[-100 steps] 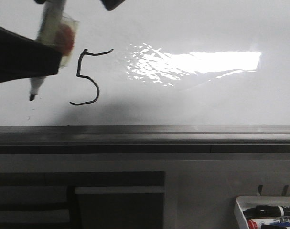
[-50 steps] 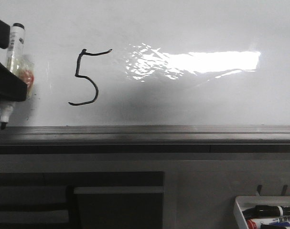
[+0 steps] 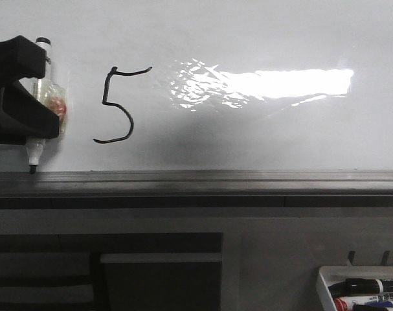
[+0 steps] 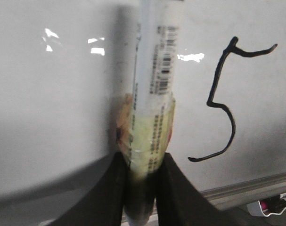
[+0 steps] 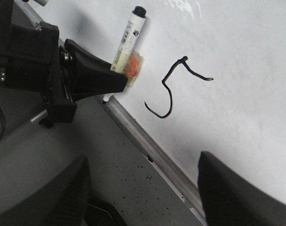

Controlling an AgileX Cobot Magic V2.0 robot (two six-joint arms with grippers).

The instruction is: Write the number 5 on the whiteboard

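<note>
A thin black number 5 (image 3: 116,105) is drawn on the glossy whiteboard (image 3: 248,39), left of the glare patch. It also shows in the left wrist view (image 4: 224,101) and the right wrist view (image 5: 173,89). My left gripper (image 3: 24,123) is shut on a white marker (image 3: 39,97) wrapped in yellowish tape, tip down near the grey ledge (image 3: 196,178), left of the 5. In the left wrist view the marker (image 4: 154,84) stands between the black fingers (image 4: 175,188). My right gripper (image 5: 143,188) is open and empty, out of the front view; it sees the left gripper (image 5: 86,80) and marker (image 5: 128,35).
A small white tray (image 3: 361,288) of markers hangs at the lower right, below the ledge. Dark shelving (image 3: 105,272) lies below the board at the left. A bright glare patch (image 3: 267,84) sits on the board right of the 5.
My left gripper with the marker has moved down from beside the top of the 5 to the board's lower left; the tip now sits by the ledge. The 5 is unchanged.
</note>
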